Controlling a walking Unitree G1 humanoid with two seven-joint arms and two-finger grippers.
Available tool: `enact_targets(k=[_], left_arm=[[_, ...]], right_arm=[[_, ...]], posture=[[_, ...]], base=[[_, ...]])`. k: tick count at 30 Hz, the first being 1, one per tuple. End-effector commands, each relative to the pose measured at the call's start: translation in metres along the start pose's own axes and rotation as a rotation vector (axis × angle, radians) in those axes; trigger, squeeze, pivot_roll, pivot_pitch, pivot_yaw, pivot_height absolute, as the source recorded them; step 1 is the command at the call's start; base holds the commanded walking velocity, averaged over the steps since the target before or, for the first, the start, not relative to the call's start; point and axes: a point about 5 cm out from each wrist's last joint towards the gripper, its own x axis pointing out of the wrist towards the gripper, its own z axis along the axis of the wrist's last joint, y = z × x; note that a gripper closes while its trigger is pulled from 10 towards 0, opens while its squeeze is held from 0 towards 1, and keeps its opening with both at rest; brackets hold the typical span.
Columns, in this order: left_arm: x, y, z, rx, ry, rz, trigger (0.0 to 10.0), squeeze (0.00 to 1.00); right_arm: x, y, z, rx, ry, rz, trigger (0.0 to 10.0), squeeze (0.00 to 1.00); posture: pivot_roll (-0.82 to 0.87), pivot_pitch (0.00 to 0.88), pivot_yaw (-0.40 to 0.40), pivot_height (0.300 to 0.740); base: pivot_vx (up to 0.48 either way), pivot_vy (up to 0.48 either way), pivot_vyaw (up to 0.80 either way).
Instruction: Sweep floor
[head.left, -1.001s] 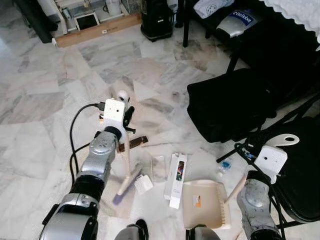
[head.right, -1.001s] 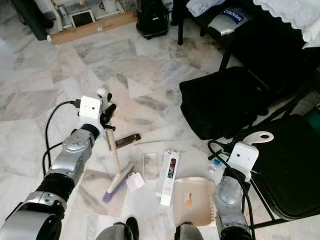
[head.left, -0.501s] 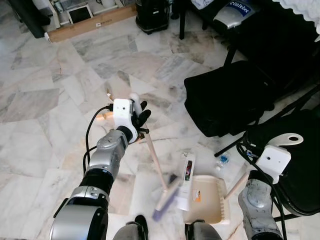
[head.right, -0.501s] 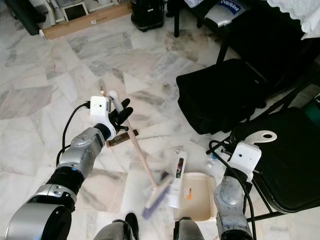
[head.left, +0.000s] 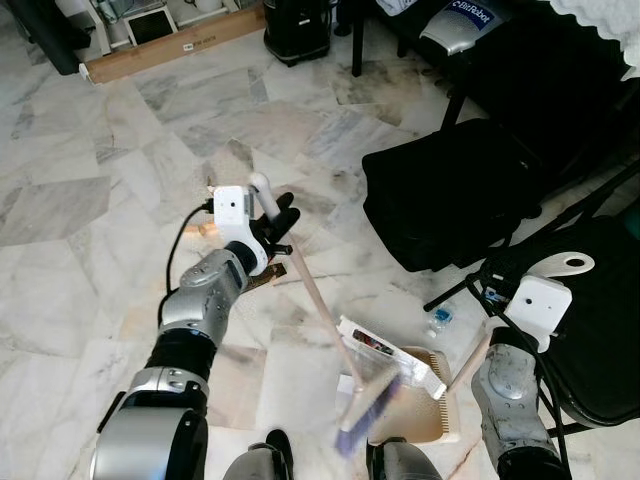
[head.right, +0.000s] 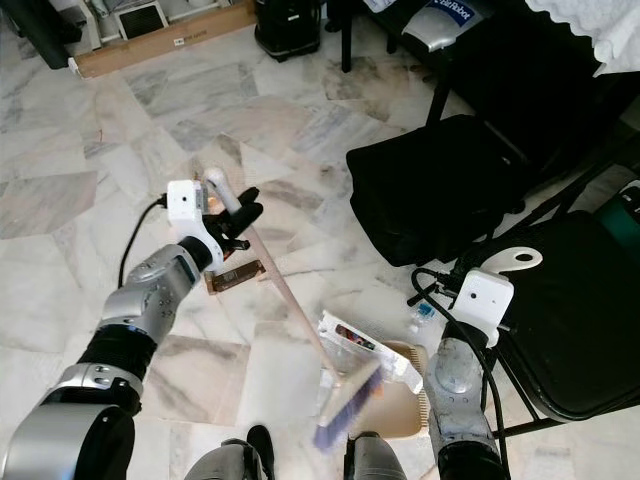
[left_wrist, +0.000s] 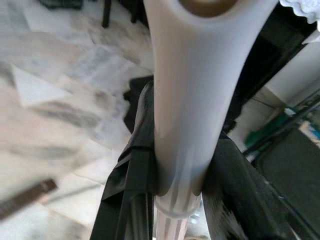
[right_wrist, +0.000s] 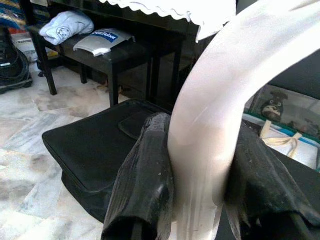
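Your left gripper (head.left: 272, 222) is clamped on the broom (head.left: 318, 312), its bristles at the dustpan (head.left: 432, 420) against a white box (head.left: 385, 352). Your right gripper (right_wrist: 200, 200) is clamped on the dustpan handle. "BitRobot" reads on a white item (head.left: 466, 20) beyond the black bag (head.left: 450, 195); open marble floor (head.left: 70, 240) lies to your left.

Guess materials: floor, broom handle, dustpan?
Floor: glossy marble-look tile, grey veins, visible joints. Broom handle: pale wood, likely; its white grip cap in the left gripper looks smooth plastic. Dustpan: cream matte plastic, probably, with moulded comb teeth.

Tilted broom (head.left: 318, 312), bristles beside dustpan (head.left: 428, 415)
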Motion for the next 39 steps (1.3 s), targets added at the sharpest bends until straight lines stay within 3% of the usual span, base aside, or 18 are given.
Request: enact_targets(k=[1, 8, 22, 26, 27, 29, 35, 39], left_arm=[[-0.005, 0.007, 0.01, 0.049, -0.032, 0.025, 10.0, 0.0], [-0.012, 0.014, 0.032, 0.089, -0.084, 0.029, 10.0, 0.0], [-0.014, 0.018, 0.031, 0.189, -0.091, 0.141, 10.0, 0.0], [-0.015, 0.023, 0.031, 0.252, -0.086, 0.209, 10.0, 0.0], [-0.015, 0.025, 0.033, 0.309, -0.089, 0.25, 10.0, 0.0], [-0.015, 0.026, 0.034, 0.343, -0.091, 0.262, 10.0, 0.0], [-0.013, 0.016, 0.037, 0.445, -0.127, 0.247, 10.0, 0.0], [-0.011, 0.006, 0.036, 0.4, -0.151, 0.201, 10.0, 0.0]], right_arm=[[-0.004, -0.002, -0.008, -0.005, 0.035, 0.001, 10.0, 0.0], [-0.002, 0.002, -0.008, 0.002, 0.036, 0.011, 10.0, 0.0], [0.004, 0.009, -0.004, 0.019, 0.025, 0.026, 10.0, 0.0], [0.004, 0.009, -0.005, 0.021, 0.025, 0.025, 10.0, 0.0], [0.003, 0.009, -0.006, 0.022, 0.027, 0.025, 10.0, 0.0], [0.003, 0.009, -0.006, 0.022, 0.028, 0.025, 10.0, 0.0], [0.002, 0.009, -0.007, 0.023, 0.029, 0.023, 10.0, 0.0], [0.001, 0.009, -0.007, 0.023, 0.029, 0.021, 10.0, 0.0]], posture=[[-0.04, 0.216, 0.066, 0.74], [-0.02, 0.197, 0.06, 0.74], [-0.02, 0.176, 0.055, 0.74], [-0.02, 0.174, 0.059, 0.74], [-0.01, 0.174, 0.06, 0.74], [-0.01, 0.174, 0.062, 0.74], [-0.01, 0.176, 0.065, 0.74], [-0.01, 0.176, 0.065, 0.74]], base=[[0.0, 0.0, 0.0], [0.0, 0.0, 0.0], [0.0, 0.0, 0.0], [0.0, 0.0, 0.0], [0.0, 0.0, 0.0], [0.0, 0.0, 0.0], [0.0, 0.0, 0.0], [0.0, 0.0, 0.0]])
